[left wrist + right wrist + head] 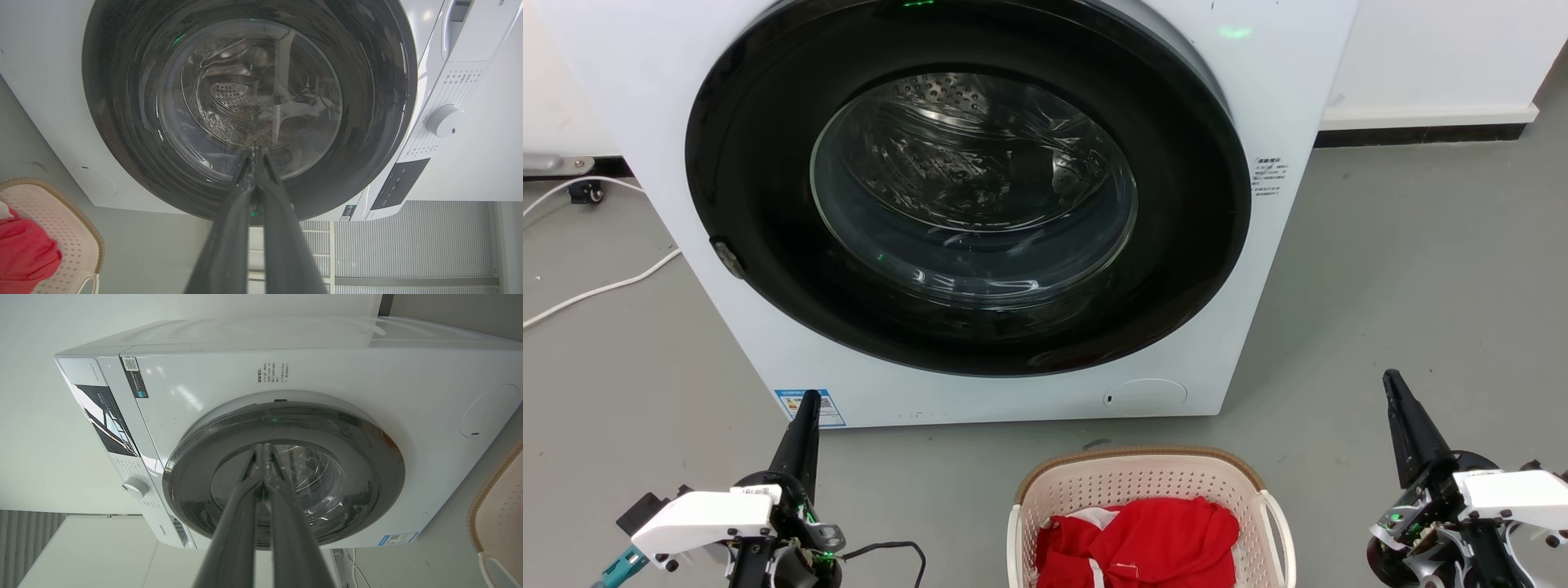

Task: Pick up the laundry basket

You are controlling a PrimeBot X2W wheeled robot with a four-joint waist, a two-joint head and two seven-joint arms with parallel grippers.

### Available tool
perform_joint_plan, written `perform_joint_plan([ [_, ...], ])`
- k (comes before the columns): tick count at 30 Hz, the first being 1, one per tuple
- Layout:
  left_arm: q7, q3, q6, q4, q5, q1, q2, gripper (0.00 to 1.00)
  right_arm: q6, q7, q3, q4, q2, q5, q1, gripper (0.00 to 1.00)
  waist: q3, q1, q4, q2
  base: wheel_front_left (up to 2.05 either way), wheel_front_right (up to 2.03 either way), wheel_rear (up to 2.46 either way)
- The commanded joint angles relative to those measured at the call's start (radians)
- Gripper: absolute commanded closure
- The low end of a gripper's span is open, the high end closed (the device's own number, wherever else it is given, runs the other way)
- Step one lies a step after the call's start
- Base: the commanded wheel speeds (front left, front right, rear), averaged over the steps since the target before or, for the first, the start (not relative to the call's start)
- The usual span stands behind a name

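head view, nearest first: the left fingers (808, 402) rise from the lower left and the right fingers (1391, 380) from the lower right, both dark, pointing up the picture and held over the grey floor (1421, 286), touching nothing. in the left wrist view the left fingers (254, 155) are pressed together at the tips with nothing between them; in the right wrist view the right fingers (264, 448) are likewise closed and empty. between the two arms the laundry basket (1094, 486) stands upright on the floor, well apart from both, its brown rim toward the machine and a white loop handle on its right side. a red garment (1143, 535) lies crumpled inside it. just beyond the basket, near it but not touching, stands the white washing machine (1013, 400), its round dark door (768, 204) shut and the metal drum showing through the glass. farther off, a white cable (596, 290) lies on the floor beside the machine on the robot's left.
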Motion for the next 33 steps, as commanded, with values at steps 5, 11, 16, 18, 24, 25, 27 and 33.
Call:
perform_joint_plan([
  [5,0.002,0.002,-0.005,0.001,0.000,-0.009,0.002,1.00,0.000,0.001,-0.001,0.001,-0.003,0.004,-0.010,1.00,0.000,0.0000,0.000,0.0000,0.00,0.00,0.00],
  [11,0.002,0.002,-0.005,0.001,0.000,-0.009,0.002,1.00,0.000,0.001,-0.001,0.000,-0.003,0.004,-0.010,1.00,0.000,0.0000,0.000,0.0000,0.00,0.00,0.00],
  [16,0.002,0.002,-0.005,0.001,0.000,-0.009,0.002,1.00,0.000,0.001,-0.001,0.000,-0.003,0.004,-0.010,1.00,0.000,0.0000,0.000,0.0000,0.00,0.00,0.00],
  [18,0.002,0.002,-0.005,0.001,0.000,-0.009,0.002,1.00,0.000,0.001,-0.001,0.000,-0.003,0.004,-0.010,1.00,0.000,0.0000,0.000,0.0000,0.00,0.00,0.00],
  [24,0.002,0.002,-0.005,0.001,0.000,-0.009,0.002,1.00,0.000,0.001,-0.001,0.000,-0.003,0.004,-0.010,1.00,0.000,0.0000,0.000,0.0000,0.00,0.00,0.00],
  [25,0.002,0.002,-0.005,0.001,0.000,-0.009,0.002,1.00,0.000,0.001,-0.001,0.000,-0.003,0.004,-0.010,1.00,0.000,0.0000,0.000,0.0000,0.00,0.00,0.00],
  [27,0.002,0.002,-0.005,0.001,0.000,-0.009,0.002,1.00,0.000,0.001,-0.001,0.000,-0.003,0.004,-0.010,1.00,0.000,0.0000,0.000,0.0000,0.00,0.00,0.00],
  [33,-0.005,-0.006,0.001,0.019,0.002,0.018,-0.003,0.00,0.000,-0.005,0.002,0.020,0.002,-0.003,0.018,0.00,0.000,0.0000,0.000,0.0000,0.00,0.00,0.00],
])
